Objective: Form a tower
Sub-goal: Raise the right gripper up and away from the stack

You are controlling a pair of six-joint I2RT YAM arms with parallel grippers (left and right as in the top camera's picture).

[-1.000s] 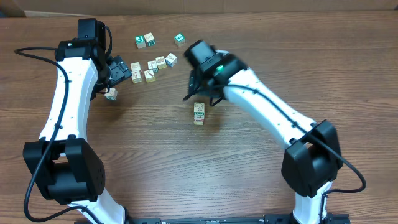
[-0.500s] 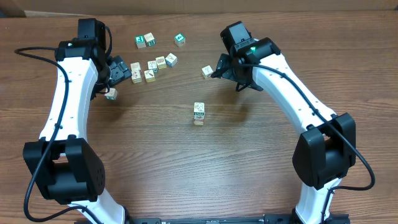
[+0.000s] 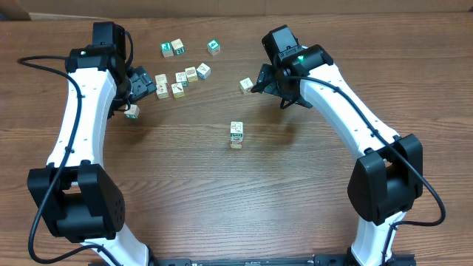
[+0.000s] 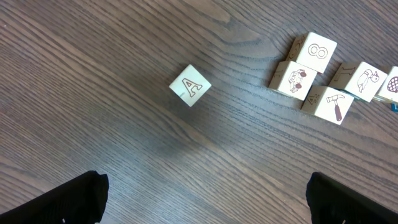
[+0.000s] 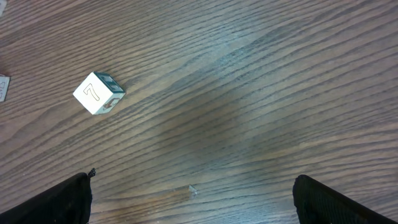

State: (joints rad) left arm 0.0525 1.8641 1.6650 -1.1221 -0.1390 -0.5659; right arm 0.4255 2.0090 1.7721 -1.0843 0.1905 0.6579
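The tower (image 3: 236, 135), a short column of cream cubes with green and reddish print, stands alone mid-table. My right gripper (image 3: 267, 83) hovers open behind and to the right of it, over bare wood (image 5: 199, 202), with a loose cube marked 7 (image 5: 98, 92) just to its left (image 3: 246, 85). At the back left my left gripper (image 3: 136, 91) is open and holds nothing (image 4: 205, 205). A loose cube marked A (image 4: 190, 85) lies on the table beside it (image 3: 132, 111).
Several loose cubes lie in a cluster (image 3: 181, 80) right of the left gripper, also seen in the left wrist view (image 4: 314, 53). Three more cubes (image 3: 177, 46) sit near the table's back edge. A cardboard box (image 3: 236, 6) runs along the back.
The right arm has pulled away from the tower toward the back right, uncovering the cube marked 7. The tower and the left arm have not moved.
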